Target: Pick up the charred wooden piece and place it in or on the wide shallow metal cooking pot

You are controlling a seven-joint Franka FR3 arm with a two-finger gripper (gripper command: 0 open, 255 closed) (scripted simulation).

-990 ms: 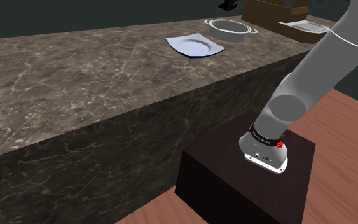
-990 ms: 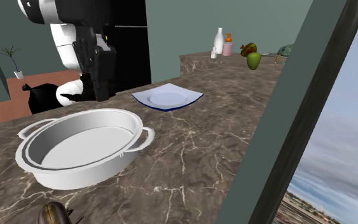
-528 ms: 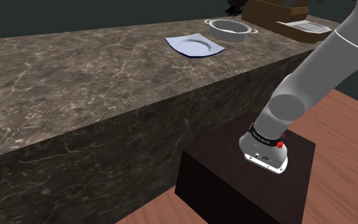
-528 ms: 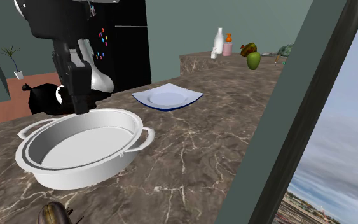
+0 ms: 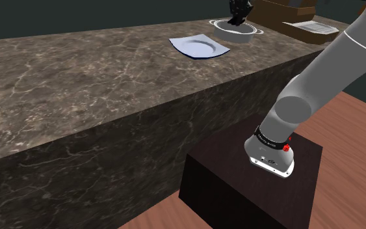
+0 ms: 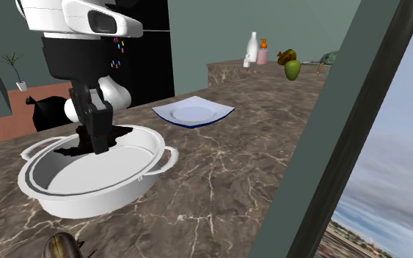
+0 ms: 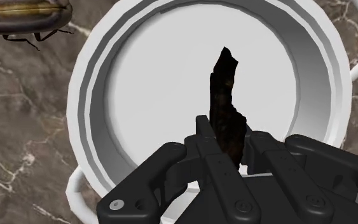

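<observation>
A wide, shallow white pot [image 7: 85,95] with two handles stands on the marble counter. My gripper [image 7: 225,143] hangs over its inside, shut on the charred wooden piece [image 7: 224,89], a thin black sliver that sticks out past the fingertips. In the second exterior view the gripper [image 6: 94,138] reaches down inside the pot [image 6: 150,167], and the charred piece [image 6: 71,151] shows dark on both sides of the fingers, close to the pot's floor. The shoulder view has the gripper [image 5: 240,10] at the far end of the counter, just above the pot [image 5: 235,30].
A square blue-rimmed plate [image 6: 194,112] lies beside the pot, also plate [image 5: 199,47]. A brown beetle-like object [image 7: 23,16] sits on the counter just outside the pot's rim. Bottles [image 6: 251,51] and fruit [image 6: 292,67] stand on a farther counter. A brown box [image 5: 282,12] is behind the pot.
The gripper, carrying the charred piece, has moved from beyond the pot's far rim to over its inside and dropped lower into it.
</observation>
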